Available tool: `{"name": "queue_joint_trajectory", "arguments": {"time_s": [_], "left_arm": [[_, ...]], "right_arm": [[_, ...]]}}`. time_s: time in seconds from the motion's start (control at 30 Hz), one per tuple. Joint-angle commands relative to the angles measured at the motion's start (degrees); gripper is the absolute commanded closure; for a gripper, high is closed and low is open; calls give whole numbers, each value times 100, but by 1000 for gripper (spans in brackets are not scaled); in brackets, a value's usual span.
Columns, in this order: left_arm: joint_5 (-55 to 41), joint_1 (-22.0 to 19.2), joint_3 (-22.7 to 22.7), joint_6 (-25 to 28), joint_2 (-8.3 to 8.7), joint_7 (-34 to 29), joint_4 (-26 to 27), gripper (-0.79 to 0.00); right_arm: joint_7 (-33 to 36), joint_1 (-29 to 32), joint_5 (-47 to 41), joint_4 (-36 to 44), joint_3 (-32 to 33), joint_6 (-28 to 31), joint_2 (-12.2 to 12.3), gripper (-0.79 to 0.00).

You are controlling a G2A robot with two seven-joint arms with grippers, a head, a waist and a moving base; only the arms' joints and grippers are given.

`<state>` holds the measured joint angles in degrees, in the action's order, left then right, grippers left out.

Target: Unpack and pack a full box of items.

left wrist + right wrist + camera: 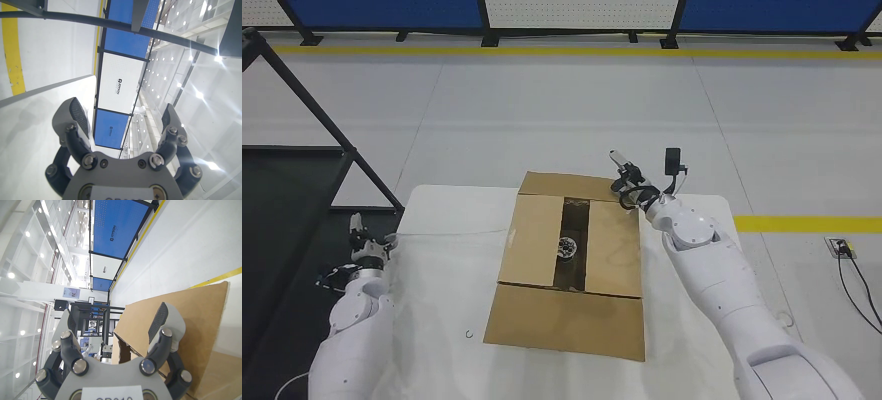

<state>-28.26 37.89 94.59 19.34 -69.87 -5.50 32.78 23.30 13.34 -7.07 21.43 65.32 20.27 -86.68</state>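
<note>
Table (442, 270) under half-open box (562, 320)

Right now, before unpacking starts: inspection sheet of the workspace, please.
Surface: white table, with the box at its middle.
Job's things: cardboard box, top flaps parted along a middle gap; a dark item lies inside, too small to identify.
Clutter: one small curved bit on the table, near the box's near left corner.
Grippers: left gripper open, empty, at the table's left edge; right gripper open, empty, by the box's far right corner.
Cables: floor cable running from a socket, right of the table.
Surroundings: black frame to the left; partition panels behind; yellow floor lines.
</note>
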Motion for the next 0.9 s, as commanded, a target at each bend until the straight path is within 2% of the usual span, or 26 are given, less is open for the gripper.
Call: {"name": "queue_joint_trajectory", "arguments": {"time_s": [0.0,0.27,0.47,0.7,0.87], "left_arm": [[-85,-11,56,-189,-1,264,50,-785],[-321,-130,275,-374,18,838,-61,-785],[-370,-199,296,-356,6,905,-178,-785],[-566,-111,377,-69,-5,666,-88,-785],[-741,203,470,215,6,163,452,-785]], "right_arm": [[-3,9,8,7,13,16,3,-785],[25,43,25,23,86,42,31,-785],[27,68,50,78,98,32,24,-785],[43,81,85,110,114,25,19,-785],[40,93,78,151,148,60,23,-785]]}}
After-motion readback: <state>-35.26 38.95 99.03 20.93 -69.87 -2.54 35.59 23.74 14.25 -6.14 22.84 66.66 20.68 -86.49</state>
